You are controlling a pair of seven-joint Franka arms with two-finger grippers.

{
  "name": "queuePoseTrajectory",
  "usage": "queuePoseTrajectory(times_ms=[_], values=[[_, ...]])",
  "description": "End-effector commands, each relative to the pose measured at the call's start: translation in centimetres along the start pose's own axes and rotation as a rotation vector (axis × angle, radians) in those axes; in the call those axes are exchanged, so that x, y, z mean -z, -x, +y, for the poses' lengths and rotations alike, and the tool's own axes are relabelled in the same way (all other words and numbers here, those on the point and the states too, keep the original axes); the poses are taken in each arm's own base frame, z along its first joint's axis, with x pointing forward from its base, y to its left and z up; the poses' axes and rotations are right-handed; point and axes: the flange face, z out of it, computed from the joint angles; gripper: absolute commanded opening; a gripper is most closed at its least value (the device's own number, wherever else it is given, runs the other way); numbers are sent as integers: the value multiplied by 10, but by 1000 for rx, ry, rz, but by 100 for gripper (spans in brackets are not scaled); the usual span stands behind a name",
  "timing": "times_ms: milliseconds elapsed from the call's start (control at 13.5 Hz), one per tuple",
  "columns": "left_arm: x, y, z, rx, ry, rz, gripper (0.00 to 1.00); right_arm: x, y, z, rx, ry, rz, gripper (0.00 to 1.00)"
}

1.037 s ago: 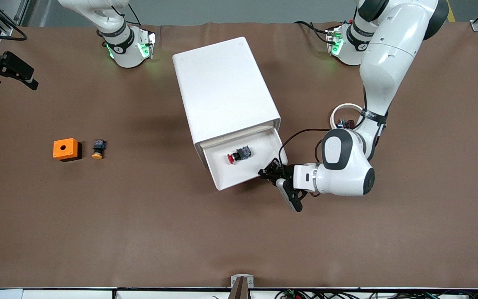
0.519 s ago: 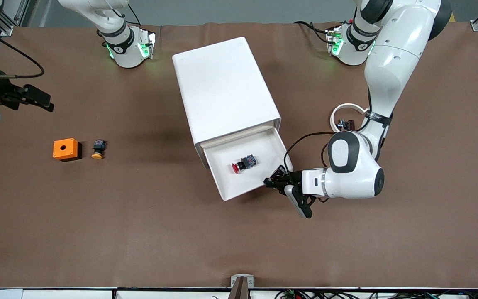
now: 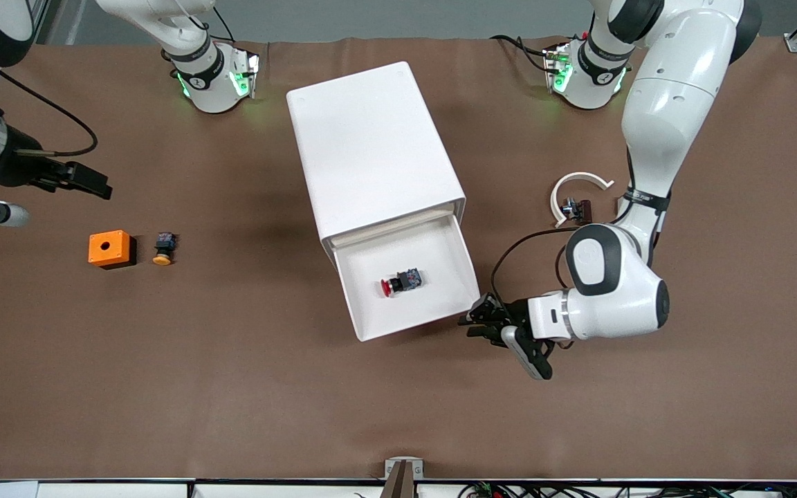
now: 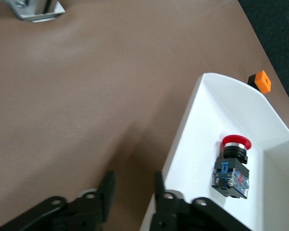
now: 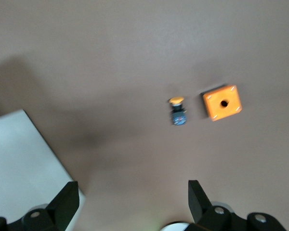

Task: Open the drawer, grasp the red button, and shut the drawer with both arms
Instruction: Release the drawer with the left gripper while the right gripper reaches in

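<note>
The top drawer [image 3: 416, 328] of the white cabinet [image 3: 371, 145] stands pulled out. In it the red-capped button [image 3: 398, 283] lies on its side. My left gripper [image 3: 483, 322] is just off the drawer's front corner toward the left arm's end, over the table. It is open with only table between its fingers. In the left wrist view the left gripper [image 4: 132, 188] has one finger beside the drawer's front wall [image 4: 183, 139], and the button [image 4: 233, 161] lies inside. My right gripper [image 3: 87, 180] hangs open and empty over the table above the orange cube [image 3: 108, 248]; the right wrist view shows the right gripper [image 5: 132, 192] spread wide.
A yellow-capped button [image 3: 162, 249] lies beside the orange cube, toward the white cabinet. A white ring clip with a small dark part [image 3: 578, 194] sits near the left arm's elbow. The right wrist view shows the cube [image 5: 222, 102], the yellow button [image 5: 177, 111] and a cabinet corner [image 5: 19, 159].
The drawer came farther out, then my left gripper opened and drew back off its front corner. The right gripper has swung in from the table's edge toward the cube.
</note>
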Motion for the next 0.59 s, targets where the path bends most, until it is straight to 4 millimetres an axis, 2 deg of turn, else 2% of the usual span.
queuePoseTrajectory(times_ms=[0,148,222,519], values=[[21,-17,12,-2,-15,45,100,8,24,-69,-189,-5,16,100],[44,-24,18,-13,-29,65,100,10,32,-120,-284,-17,24,100],[64,-29,20,-19,-41,84,100,12,31,-140,-360,-56,0,100],[121,-31,19,-6,-67,103,100,10,16,-192,-675,-161,-98,100]])
